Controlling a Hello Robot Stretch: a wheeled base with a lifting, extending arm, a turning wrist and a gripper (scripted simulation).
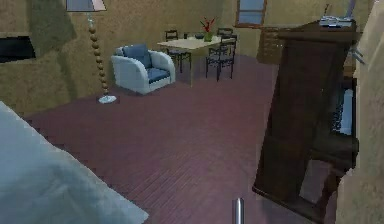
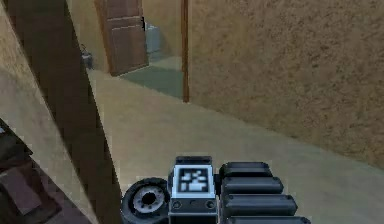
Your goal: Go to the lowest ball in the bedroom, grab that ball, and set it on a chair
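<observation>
— Along the floor's right edge in the forward view, what stands biggest?
— A dark brown upright piano [image 1: 305, 110], tall on the red-brown plank floor [image 1: 180, 140]. In the arm side view a long tan wall [image 2: 290, 70] runs behind a pale floor, with a brown door [image 2: 125, 35] at its left end.

— And a chair to set things on?
— Near the floor's far left corner stands a white armchair [image 1: 142, 70]. It is broad and low, with rounded arms and blue cushions on its seat and back. Just to its right is a pale dining table [image 1: 190, 44] with dark, thin-framed dining chairs [image 1: 221, 58] around it.

— Smaller things?
— A floor lamp [image 1: 96, 50] with a beaded stem and a round pale base stands just left of the armchair. A red plant [image 1: 207, 25] sits near the tabletop's far edge.

— Where is the ball?
— I cannot tell.

— And the gripper?
— The gripper [image 2: 148, 200] shows as a dark round body at the arm side view's bottom edge, left of a white square [image 2: 193, 180] with black marks. Its far end cannot be made out, so I cannot tell whether it holds anything.
</observation>
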